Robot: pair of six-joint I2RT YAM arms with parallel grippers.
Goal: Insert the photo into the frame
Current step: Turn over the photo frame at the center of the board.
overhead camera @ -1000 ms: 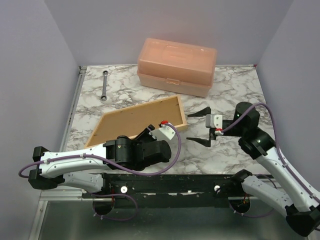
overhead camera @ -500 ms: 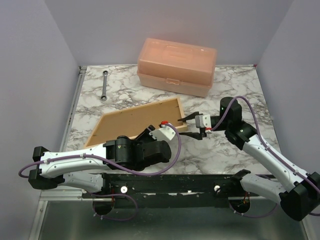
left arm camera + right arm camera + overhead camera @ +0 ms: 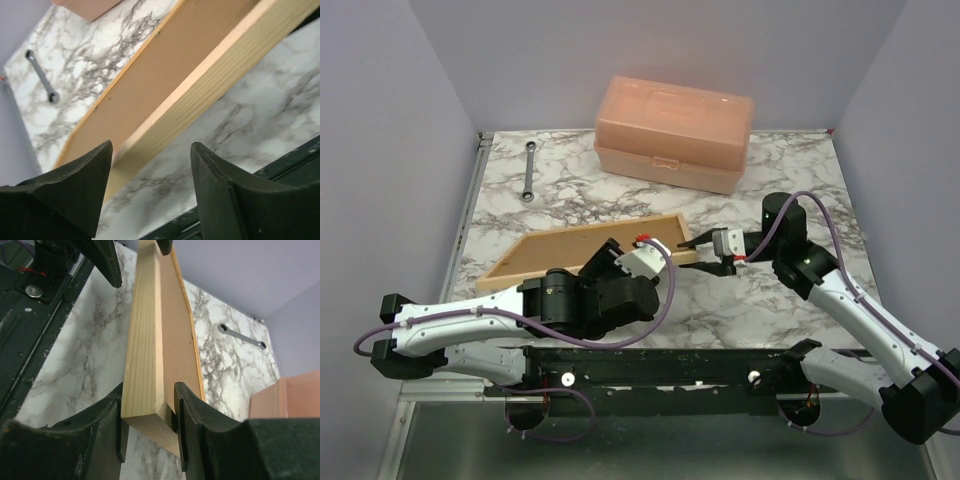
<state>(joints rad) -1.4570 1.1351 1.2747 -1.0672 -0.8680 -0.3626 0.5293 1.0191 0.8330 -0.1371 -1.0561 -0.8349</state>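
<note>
Turned since before, the frame (image 3: pixel 142 340) is held up above the table (image 3: pixel 770 180), more along its near edge. Now the right gripper (image 3: pixel 147 390) pinches its right end. The left gripper (image 3: pixel 150 150) gapes around its side, holding nothing. Held by one end, it may twist loose.

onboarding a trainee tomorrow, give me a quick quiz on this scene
1. True or false: the wrench lies on the table, apart from the peach box.
2. Which gripper clamps one end of the frame: A left, B right?
3. Fill in: the left gripper has its fingers ____, gripping nothing.

Key: 1 true. 2 B, the right gripper, a finger on each face of the wood. 3 open.
</note>
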